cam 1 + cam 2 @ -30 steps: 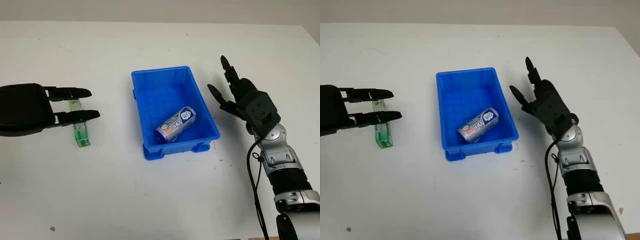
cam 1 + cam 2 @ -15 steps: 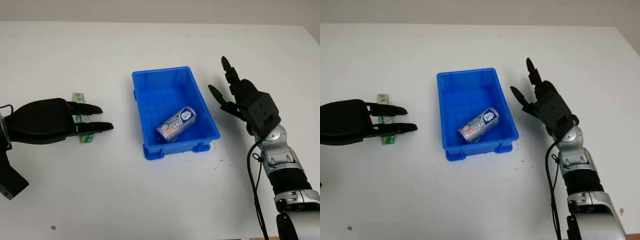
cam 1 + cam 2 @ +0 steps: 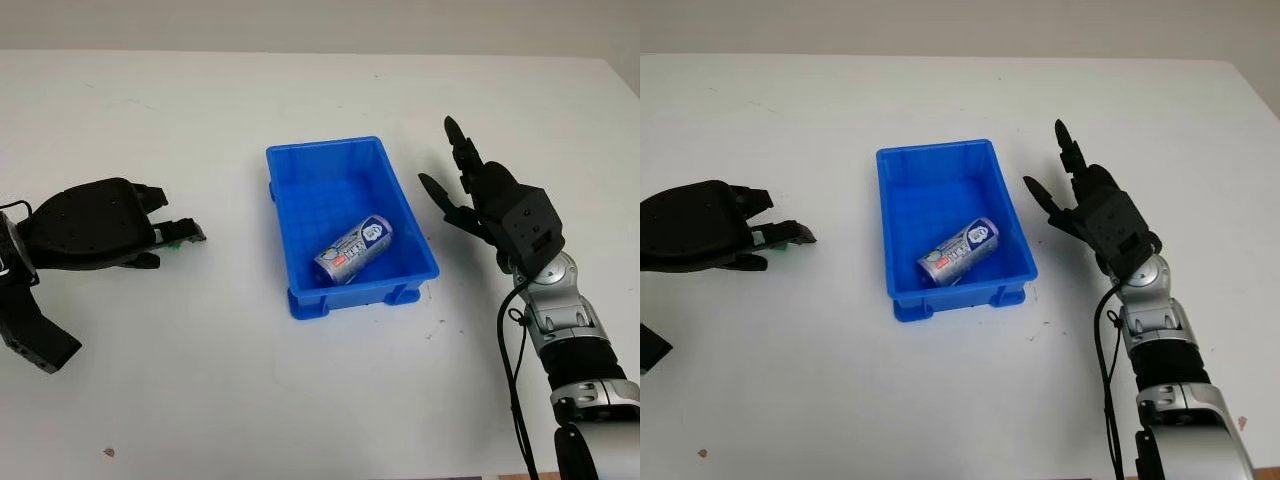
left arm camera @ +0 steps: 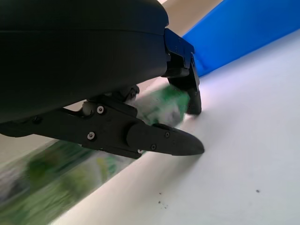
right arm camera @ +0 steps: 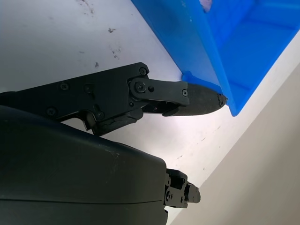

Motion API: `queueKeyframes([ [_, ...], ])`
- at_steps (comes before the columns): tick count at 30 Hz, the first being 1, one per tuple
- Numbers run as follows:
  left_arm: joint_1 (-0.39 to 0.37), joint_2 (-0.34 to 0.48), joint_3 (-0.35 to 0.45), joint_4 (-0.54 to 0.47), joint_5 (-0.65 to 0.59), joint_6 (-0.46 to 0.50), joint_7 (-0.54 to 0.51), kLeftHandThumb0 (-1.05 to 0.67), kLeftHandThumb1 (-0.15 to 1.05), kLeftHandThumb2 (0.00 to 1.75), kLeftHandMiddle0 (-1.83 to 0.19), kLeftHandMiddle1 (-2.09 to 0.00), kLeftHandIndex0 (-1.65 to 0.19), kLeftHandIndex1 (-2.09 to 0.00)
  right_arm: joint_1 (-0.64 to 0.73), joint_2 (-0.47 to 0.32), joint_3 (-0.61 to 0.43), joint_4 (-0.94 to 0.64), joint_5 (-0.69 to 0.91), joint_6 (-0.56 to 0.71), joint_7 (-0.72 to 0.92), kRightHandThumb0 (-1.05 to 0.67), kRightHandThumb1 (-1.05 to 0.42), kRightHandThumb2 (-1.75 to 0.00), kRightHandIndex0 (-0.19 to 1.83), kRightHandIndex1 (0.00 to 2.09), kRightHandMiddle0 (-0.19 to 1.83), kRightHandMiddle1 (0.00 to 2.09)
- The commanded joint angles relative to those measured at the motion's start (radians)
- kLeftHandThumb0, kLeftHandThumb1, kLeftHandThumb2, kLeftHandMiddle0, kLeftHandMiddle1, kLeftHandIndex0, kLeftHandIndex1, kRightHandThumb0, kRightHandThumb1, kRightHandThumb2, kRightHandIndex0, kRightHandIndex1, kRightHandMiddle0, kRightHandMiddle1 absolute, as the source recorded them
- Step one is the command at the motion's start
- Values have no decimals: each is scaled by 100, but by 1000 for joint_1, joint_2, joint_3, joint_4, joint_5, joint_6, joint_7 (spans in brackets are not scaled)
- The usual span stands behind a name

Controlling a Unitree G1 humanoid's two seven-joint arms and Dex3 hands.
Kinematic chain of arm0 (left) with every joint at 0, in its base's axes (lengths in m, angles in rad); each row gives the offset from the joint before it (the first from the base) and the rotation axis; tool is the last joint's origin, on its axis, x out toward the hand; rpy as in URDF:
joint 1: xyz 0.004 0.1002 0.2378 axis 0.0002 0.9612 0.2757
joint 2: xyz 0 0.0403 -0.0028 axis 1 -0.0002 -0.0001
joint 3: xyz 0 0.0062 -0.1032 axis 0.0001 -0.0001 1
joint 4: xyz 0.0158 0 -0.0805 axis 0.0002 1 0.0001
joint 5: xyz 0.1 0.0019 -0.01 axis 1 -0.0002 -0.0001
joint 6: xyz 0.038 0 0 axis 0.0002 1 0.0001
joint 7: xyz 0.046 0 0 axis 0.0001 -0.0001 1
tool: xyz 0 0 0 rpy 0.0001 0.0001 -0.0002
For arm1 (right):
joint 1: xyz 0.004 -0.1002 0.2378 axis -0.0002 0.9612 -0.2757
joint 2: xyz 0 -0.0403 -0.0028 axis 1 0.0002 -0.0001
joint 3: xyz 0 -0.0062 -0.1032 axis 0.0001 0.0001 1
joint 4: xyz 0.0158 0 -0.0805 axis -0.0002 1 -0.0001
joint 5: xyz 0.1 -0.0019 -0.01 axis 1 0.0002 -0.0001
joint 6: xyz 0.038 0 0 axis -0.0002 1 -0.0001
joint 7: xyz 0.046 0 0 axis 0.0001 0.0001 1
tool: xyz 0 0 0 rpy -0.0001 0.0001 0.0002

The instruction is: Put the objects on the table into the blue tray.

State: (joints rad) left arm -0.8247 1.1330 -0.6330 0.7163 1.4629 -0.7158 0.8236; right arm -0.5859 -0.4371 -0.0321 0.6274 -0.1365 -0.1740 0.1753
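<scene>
Gripping a green packet — left robot hand, fingers curled over it low on the white desk, well left of the blue tray. Only the packet's green tip shows past the fingers. Silver drink can — lying on its side inside the tray. Right robot hand — open, raised just right of the tray.
</scene>
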Motion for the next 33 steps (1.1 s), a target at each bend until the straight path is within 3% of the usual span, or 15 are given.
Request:
queueKeyframes([
  [1,-5,13,23,-12,-26,27,30,-55,105,25,-100,-209,-52,-209,-15,-12,-2,14,1,-21,3,-74,-105,-45,-11,6,-9,6],
  [5,-37,10,105,-62,-148,39,-13,-53,105,14,-99,-209,-55,-209,-23,-12,-2,25,-1,-25,7,-75,-105,-45,-11,6,-9,6],
  [10,-84,-29,266,-132,-423,-2,-137,-52,102,7,-94,-209,-65,-209,-30,-10,3,22,-8,-9,4,-75,-105,-45,-11,6,-9,6],
  [14,-97,-103,408,-248,-738,27,-374,-53,104,9,-105,-209,-85,-209,-29,-9,4,23,-7,-15,2,-75,-105,-45,-11,6,-9,6],
  [18,-73,-191,521,-465,-998,176,-629,-47,100,6,-111,-201,-83,-200,-28,-7,4,31,-5,-27,-2,-74,-105,-44,-11,6,-9,6],
  [20,-78,-251,557,-533,-1084,247,-704,-45,101,6,-119,-194,-85,-194,-29,-8,5,37,-5,-32,0,-74,-105,-44,-11,6,-9,5],
  [24,-96,-365,606,-619,-1213,387,-808,-36,103,7,-130,-181,-90,-184,-27,-8,8,41,-10,-35,-4,-74,-105,-45,-11,5,-9,5],
  [33,-142,-598,658,-829,-1423,843,-945,-43,105,30,-144,-190,-108,-202,-18,0,16,32,-21,-28,-31,-77,-105,-45,-9,6,-7,6],
])
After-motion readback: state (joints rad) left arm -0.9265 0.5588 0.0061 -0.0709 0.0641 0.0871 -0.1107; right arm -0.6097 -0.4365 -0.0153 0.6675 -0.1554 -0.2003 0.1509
